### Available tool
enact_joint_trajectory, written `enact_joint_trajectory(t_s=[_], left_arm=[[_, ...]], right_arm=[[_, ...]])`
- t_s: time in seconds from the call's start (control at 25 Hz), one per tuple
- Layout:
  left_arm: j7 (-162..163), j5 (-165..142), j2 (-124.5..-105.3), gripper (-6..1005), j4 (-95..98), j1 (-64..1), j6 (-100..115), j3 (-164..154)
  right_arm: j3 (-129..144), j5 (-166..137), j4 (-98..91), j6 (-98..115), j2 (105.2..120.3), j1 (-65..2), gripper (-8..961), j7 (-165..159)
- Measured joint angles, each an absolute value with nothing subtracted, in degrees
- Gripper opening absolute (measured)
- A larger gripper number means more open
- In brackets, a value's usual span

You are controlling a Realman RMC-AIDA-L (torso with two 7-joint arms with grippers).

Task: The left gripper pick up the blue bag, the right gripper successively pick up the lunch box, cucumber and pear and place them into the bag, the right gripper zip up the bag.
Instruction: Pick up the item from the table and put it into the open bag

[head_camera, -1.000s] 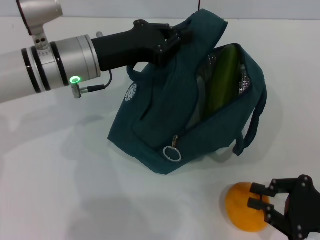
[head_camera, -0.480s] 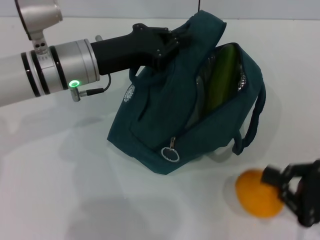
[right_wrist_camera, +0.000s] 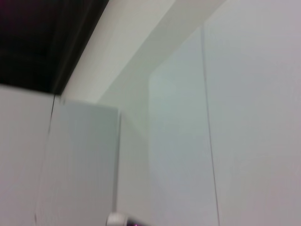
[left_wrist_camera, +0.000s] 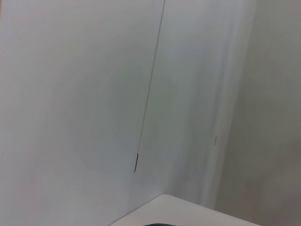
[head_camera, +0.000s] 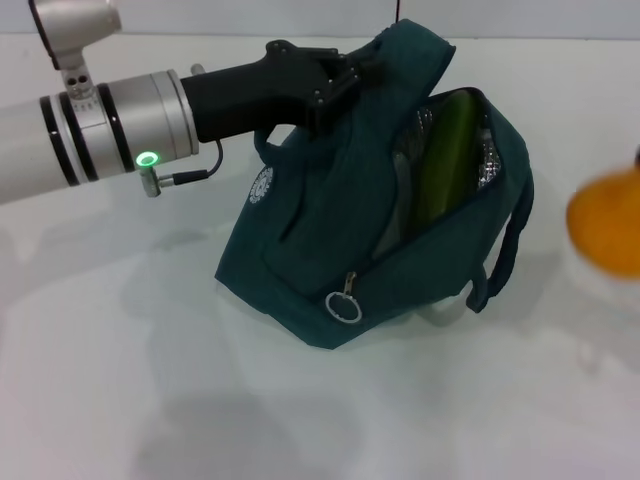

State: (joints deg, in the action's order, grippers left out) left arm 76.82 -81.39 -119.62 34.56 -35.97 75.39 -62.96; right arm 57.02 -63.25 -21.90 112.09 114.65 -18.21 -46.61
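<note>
Presently, in the head view, the left gripper is clamped on the upper edge of the blue bag, its fingers pinching the fabric near a handle and holding that side raised off the white table. The bag's mouth gapes toward the robot's right, showing silvery lining. The cucumber stands tilted inside the opening, leaning against the lining. A metal ring pull hangs at the low end of the zipper, on the near side of the bag. A small white round logo shows on the bag's left face. The pear appears blurred at the right edge of the view, above the table and apart from the bag. Only a dark sliver of the right gripper is seen, at that edge by the pear; its fingers are closed on the pear.

The left wrist view shows only pale wall panels and a table corner.

The right wrist view shows wall and ceiling only.
</note>
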Motion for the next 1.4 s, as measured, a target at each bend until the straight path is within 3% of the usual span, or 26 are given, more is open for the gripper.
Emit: enact_joint_trajectory(t_s=[0.4,1.4], left_arm=[[78.24,-81.59,-119.52,39,34.72,-37.00,75.41,-63.67],[78.17,-81.47,-119.62,39,35.25,-38.32,74.79,-63.63]], right_arm=[[57.41,-62.73,-25.01,102.86,113.07,-30.55,41,-59.64],[65.66,-74.01,-29.67,91.51,115.18,-33.34,43,-62.21]])
